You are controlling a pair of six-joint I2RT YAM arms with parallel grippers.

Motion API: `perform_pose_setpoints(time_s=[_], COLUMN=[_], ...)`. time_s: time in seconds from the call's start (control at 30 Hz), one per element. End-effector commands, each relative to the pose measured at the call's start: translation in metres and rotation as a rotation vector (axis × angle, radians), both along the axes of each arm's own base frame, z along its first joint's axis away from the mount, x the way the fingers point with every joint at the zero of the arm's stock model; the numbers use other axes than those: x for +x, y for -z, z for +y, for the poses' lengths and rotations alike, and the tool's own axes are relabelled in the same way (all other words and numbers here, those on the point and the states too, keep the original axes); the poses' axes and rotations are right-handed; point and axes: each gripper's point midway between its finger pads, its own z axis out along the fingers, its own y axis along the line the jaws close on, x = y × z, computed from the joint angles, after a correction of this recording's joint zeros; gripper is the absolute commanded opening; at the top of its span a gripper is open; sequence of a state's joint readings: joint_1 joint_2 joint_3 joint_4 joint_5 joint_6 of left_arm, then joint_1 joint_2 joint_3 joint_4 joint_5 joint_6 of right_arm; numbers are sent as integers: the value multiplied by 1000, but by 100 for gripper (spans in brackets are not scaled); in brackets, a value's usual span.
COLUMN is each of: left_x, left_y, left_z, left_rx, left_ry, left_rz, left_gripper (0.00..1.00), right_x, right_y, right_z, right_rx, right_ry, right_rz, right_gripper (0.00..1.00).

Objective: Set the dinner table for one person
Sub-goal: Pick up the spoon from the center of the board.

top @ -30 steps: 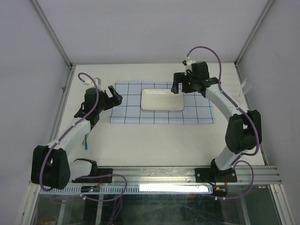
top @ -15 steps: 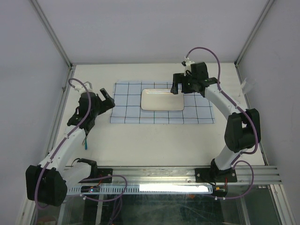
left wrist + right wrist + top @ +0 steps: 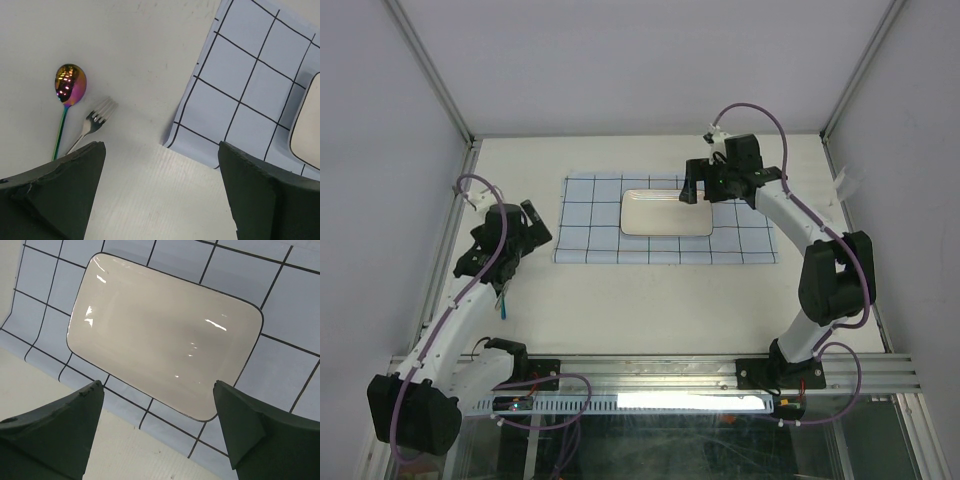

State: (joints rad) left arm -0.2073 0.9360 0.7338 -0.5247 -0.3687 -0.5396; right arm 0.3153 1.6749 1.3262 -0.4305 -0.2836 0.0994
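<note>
The dinner table (image 3: 650, 300) is a cream-white top. A pale-blue grid cloth (image 3: 595, 225) lies on it with a white rectangular plate (image 3: 667, 213) on top. My left gripper (image 3: 530, 228) is open and empty, above bare table just off the cloth's near-left corner (image 3: 200, 135). An iridescent spoon (image 3: 70, 84) and a silver fork (image 3: 97, 116) lie side by side on the table left of the cloth, partly hidden under the left arm in the top view (image 3: 502, 298). My right gripper (image 3: 692, 186) is open and empty, above the plate's (image 3: 165, 335) far right edge.
Aluminium rails (image 3: 720, 370) run along the near edge and up both sides. White enclosure walls stand left, right and behind. A small white fitting (image 3: 847, 183) sits at the right rail.
My left arm has swung left and toward the near side, off the cloth's left edge, to above the bare table by the cutlery. The right gripper has hardly moved.
</note>
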Motion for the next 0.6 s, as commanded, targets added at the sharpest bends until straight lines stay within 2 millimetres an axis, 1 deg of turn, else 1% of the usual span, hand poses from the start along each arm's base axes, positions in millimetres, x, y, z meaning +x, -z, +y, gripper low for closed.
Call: perform_pose_setpoints(time_s=[0.0,0.1,0.2,0.33,0.43,0.57], left_x=[-4,-8,-13,-17,-19,-21], left_y=[-24,-25,-21,-8,-4,-8], left_z=[16,21,30,32,35,40], left_rx=[33,58,102,127,135,143], left_ry=[-79,-98,-127,-132,-147,-173], left_rz=[6,47,95,154,165,139], left_gripper=[99,99,99,99,99,99], right_x=[0,-3,-6,-8,-7,-8], right_y=[-12,-8,0,7,4,-3], right_z=[17,25,31,33,32,34], right_rx=[69,88,89,81,80,93], right_ry=[-46,-70,-92,-104,-103,-110], right_rz=[-31,-25,-3,10,1,-10], right_gripper=[94,94,94,94,94,94])
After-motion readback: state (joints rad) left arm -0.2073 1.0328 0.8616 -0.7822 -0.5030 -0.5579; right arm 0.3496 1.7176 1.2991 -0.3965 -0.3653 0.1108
